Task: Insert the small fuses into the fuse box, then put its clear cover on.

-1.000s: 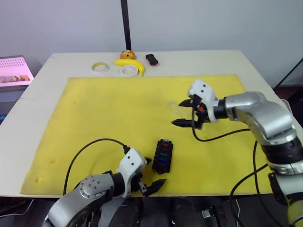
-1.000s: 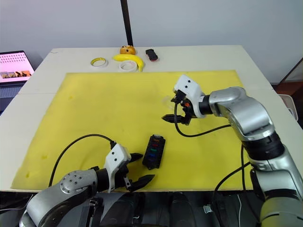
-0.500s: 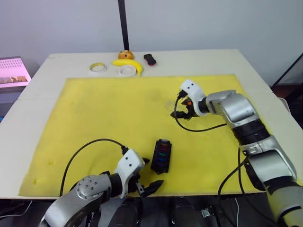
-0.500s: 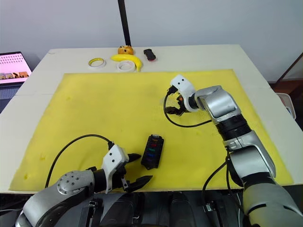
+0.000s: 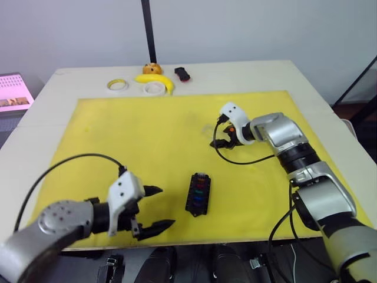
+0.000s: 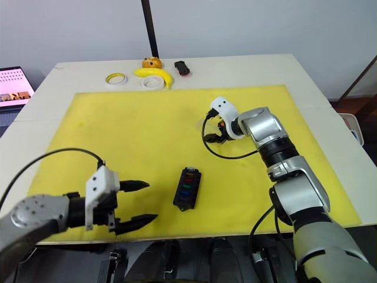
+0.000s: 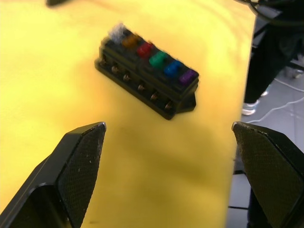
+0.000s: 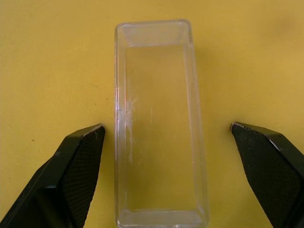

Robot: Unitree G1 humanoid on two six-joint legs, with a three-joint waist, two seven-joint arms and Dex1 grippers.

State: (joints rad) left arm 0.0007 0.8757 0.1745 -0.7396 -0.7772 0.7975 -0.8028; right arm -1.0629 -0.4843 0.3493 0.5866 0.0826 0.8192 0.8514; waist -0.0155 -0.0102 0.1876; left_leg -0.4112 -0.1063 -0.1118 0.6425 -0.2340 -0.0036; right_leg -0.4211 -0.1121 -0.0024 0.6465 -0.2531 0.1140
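- Fuse box (image 5: 198,193) sits at lower centre of the left eye view on the yellow mat (image 5: 118,135), its six coloured small fuses (image 7: 152,58) already seated in a row, as my left wrist view shows.
- Clear cover (image 8: 159,123) lies flat on the mat at centre right of the left eye view, well apart from the box, open side up by my reading.
- My right gripper (image 5: 222,137) is spread wide and grasping nothing, with one finger (image 8: 71,175) on each long side of the cover, neither touching it.
- My left gripper (image 5: 150,207) hangs released at lower left, near the box, empty.
- Risk, as I judge it: the cover is slick and thin-walled; a pinch that lands off-centre or skewed could squirt it out across the mat or tilt it in the grip, leaving it misaligned for seating on the box.
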